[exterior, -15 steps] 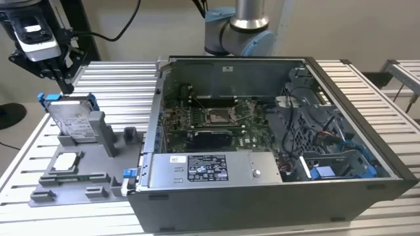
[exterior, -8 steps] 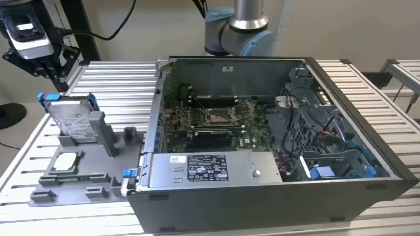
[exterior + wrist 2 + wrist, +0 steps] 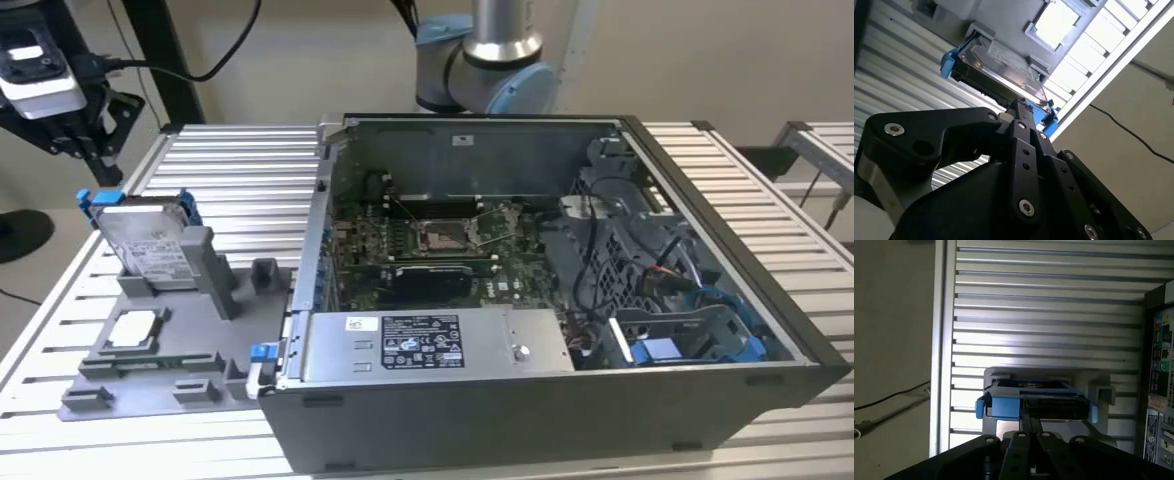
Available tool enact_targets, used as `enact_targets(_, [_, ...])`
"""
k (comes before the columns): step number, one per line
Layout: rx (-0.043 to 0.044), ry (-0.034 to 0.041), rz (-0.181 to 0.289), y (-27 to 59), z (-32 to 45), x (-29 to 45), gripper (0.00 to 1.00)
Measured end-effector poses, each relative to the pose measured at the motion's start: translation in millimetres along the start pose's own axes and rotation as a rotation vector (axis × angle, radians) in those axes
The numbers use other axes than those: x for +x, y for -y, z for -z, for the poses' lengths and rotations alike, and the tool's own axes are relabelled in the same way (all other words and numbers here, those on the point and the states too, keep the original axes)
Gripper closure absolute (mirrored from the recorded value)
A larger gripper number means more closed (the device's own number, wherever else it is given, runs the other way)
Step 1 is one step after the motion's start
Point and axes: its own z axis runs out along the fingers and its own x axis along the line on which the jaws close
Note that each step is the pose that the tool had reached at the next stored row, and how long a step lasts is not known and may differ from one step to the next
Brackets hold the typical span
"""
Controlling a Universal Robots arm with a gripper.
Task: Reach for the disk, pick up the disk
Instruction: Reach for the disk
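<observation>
One clear gap, pincer (image 3: 83,150) to disk (image 3: 140,235), in exterior view.

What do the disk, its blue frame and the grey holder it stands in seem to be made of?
The disk: silver-grey metal, dull sheen, with a white paper-like label. Its blue frame: likely plastic, smooth, uniform colour. The grey holder: probably matte plastic, moulded blocks.
</observation>
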Motion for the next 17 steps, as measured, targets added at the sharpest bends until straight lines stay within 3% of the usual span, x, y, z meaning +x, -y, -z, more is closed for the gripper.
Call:
enact_targets(9, [-0.0001, -0.0002, 0.008, -1.2, -0.6, 13.0, 1.00])
enact_targets(17, [0.0000, -0.0004, 0.011, -1.2, -0.6, 13.0, 1.00])
